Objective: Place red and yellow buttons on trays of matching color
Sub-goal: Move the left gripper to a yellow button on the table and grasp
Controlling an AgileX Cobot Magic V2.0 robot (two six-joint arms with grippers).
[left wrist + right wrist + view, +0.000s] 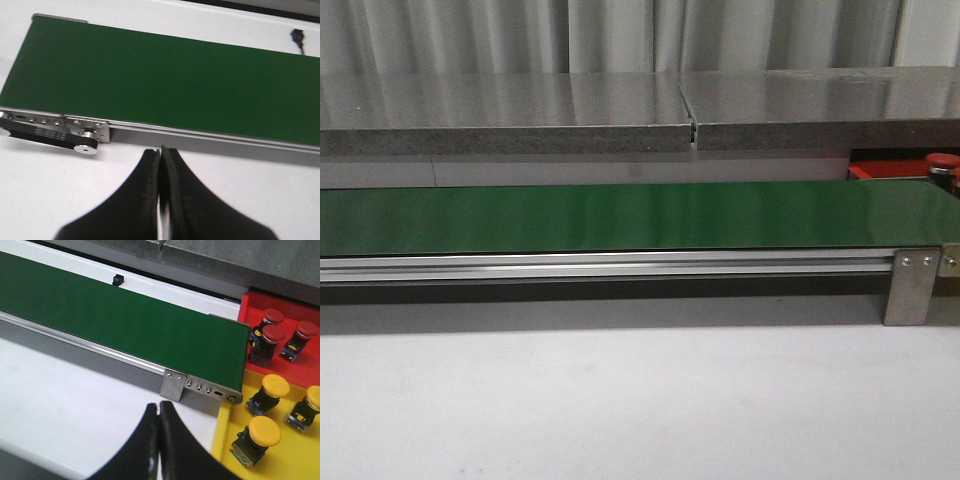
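In the right wrist view a red tray (260,305) holds three red buttons (273,335), and a yellow tray (295,460) beside it holds three yellow buttons (264,432). Both trays sit at the end of the green belt (125,320). In the front view only a strip of the red tray (890,168) and one red button (942,160) show at the far right. My right gripper (159,407) is shut and empty over the white table near the belt's end. My left gripper (161,150) is shut and empty in front of the belt's other end. The belt carries no buttons.
The long green belt (620,215) runs across the table on an aluminium frame with a steel bracket (912,288) at the right. A grey shelf (620,110) stands behind it. A small black part (118,279) lies beyond the belt. White table (620,400) lies in front.
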